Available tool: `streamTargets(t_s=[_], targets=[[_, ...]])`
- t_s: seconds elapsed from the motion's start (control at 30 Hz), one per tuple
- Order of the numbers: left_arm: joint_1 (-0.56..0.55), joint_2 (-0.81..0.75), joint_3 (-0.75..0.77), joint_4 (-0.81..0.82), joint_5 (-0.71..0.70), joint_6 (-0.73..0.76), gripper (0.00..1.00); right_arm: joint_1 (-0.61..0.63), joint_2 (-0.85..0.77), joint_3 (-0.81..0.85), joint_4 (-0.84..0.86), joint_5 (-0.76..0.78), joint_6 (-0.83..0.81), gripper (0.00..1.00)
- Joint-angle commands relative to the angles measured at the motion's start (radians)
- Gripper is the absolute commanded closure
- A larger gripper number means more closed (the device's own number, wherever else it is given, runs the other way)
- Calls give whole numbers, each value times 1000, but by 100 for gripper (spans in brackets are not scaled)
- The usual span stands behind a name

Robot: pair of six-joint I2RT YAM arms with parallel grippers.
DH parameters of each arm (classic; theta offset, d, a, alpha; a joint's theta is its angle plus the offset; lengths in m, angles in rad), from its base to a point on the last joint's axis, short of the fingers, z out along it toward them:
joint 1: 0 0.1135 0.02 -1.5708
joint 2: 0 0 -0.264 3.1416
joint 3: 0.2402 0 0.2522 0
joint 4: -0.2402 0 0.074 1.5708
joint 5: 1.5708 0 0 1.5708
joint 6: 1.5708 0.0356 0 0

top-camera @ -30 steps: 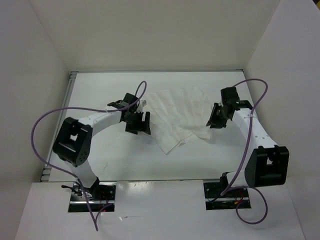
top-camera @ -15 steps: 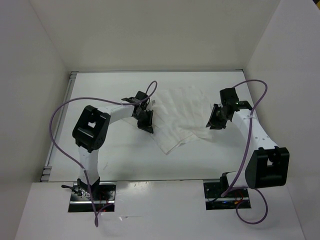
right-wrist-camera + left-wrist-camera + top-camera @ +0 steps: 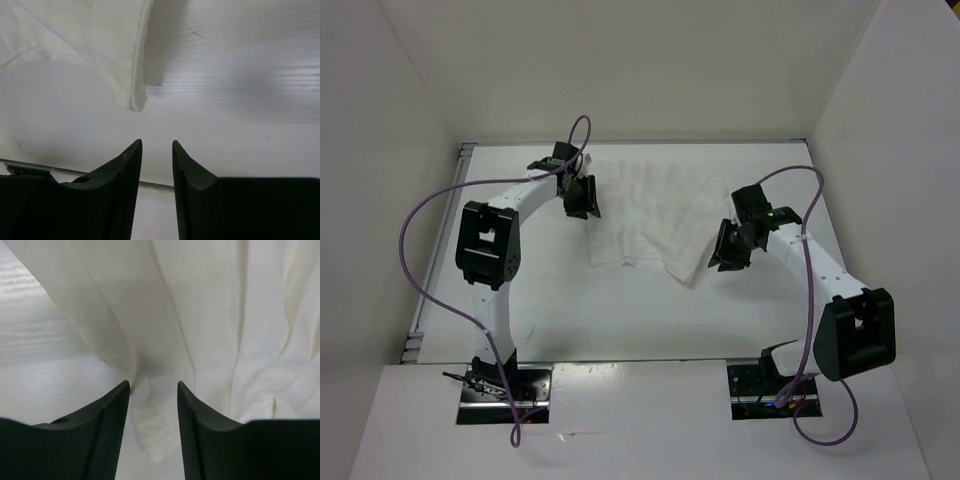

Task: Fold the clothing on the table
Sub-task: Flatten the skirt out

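The white clothing [image 3: 655,215] lies crumpled and partly spread at the middle back of the table [image 3: 570,310]. My left gripper [image 3: 582,197] sits at the cloth's left edge. In the left wrist view its jaws [image 3: 153,385] stand apart over a fold of the clothing [image 3: 210,315], not pinching it. My right gripper [image 3: 725,252] hovers just right of the cloth's near right corner. In the right wrist view its jaws [image 3: 157,142] are slightly apart and empty, with the clothing corner [image 3: 100,45] ahead of them.
White walls [image 3: 410,120] enclose the table on the left, back and right. The metal rim [image 3: 465,150] runs along the left and back edges. Purple cables [image 3: 420,215] loop off both arms. Bare tabletop [image 3: 240,75] lies to the cloth's right.
My left gripper closed on the cloth's left side, carried it back and left, then parted its jaws. The cloth shifted left and spread. My right gripper moved slightly left and nearer.
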Motion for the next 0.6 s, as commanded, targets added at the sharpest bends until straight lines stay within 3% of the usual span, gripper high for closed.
streamTargets(t_s=[0.0,0.07,0.27,0.57], targets=[[-42,-159,-36,-27,27,23,47,58,23,-2,66,-16,39,64],[-42,-248,-110,-27,45,23,41,84,57,-2,87,-36,67,64],[-42,-379,-257,-50,45,32,39,199,222,46,149,-4,79,61],[-22,-432,-319,-41,64,32,39,240,330,126,161,125,136,51]])
